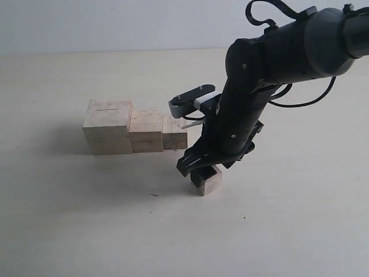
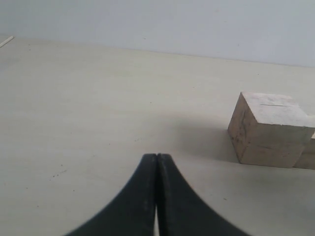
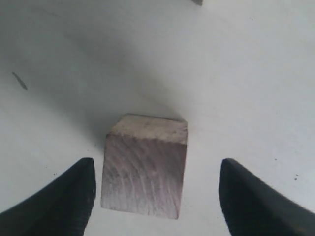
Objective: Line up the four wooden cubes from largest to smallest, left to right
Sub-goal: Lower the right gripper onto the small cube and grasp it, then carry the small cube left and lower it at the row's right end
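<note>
Three pale wooden cubes stand touching in a row: the largest cube (image 1: 108, 127) with a thin slit on top at the left, a medium cube (image 1: 146, 131) beside it, then a smaller cube (image 1: 174, 133). The smallest cube (image 1: 210, 180) sits apart, in front and to the right. My right gripper (image 1: 200, 168) hangs open right over it; in the right wrist view the smallest cube (image 3: 144, 165) lies between the spread fingers, touching neither. My left gripper (image 2: 156, 156) is shut on nothing, with the largest cube (image 2: 268, 129) ahead of it.
The cubes rest on a pale tabletop (image 1: 86, 219) backed by a white wall (image 1: 115, 23). A small dark speck (image 1: 153, 195) lies on the table in front of the row. The right arm (image 1: 271, 63) reaches in from the upper right.
</note>
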Action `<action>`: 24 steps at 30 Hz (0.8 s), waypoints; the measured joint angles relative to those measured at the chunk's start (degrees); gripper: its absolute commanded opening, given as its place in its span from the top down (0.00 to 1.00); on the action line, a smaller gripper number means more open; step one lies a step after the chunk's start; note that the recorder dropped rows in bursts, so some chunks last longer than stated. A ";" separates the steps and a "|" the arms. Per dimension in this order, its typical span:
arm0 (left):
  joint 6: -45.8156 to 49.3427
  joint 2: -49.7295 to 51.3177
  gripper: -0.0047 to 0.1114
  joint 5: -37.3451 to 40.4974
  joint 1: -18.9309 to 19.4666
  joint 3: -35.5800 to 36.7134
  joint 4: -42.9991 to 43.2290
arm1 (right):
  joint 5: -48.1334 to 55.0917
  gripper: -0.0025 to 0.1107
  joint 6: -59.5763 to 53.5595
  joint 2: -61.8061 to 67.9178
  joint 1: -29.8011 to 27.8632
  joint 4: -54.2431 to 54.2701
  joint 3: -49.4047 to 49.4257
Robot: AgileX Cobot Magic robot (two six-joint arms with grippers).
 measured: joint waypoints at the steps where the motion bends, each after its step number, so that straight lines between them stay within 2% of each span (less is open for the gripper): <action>1: 0.00 0.00 0.96 0.00 0.00 0.00 0.00 | 0.00 0.39 0.00 0.40 0.00 0.00 0.00; 4: 0.00 0.00 0.96 0.00 0.00 0.00 0.00 | -0.12 0.43 0.11 1.13 0.00 0.00 0.00; 6: 0.00 0.00 0.96 0.00 0.00 0.00 0.00 | -0.12 0.54 0.22 1.13 0.00 0.00 0.00; 11: 0.00 0.00 0.96 0.00 0.00 0.00 0.00 | 2.73 0.98 1.43 0.50 0.00 -1.69 -1.27; 16: 0.00 0.00 0.96 0.00 0.00 0.00 0.00 | 10.62 0.98 1.54 -1.73 -1.22 -5.68 -7.01; 20: 0.00 0.00 0.96 0.00 0.00 0.00 0.00 | 13.28 0.98 0.41 -2.25 -6.47 -6.69 -11.95; 22: 0.00 0.00 0.96 0.00 0.00 0.00 0.00 | 13.56 0.98 -4.70 -2.14 -9.22 -6.63 -14.13; 24: 0.00 0.00 0.96 0.00 0.00 0.00 0.00 | 14.35 0.98 -15.03 -1.61 -11.66 -5.23 -15.78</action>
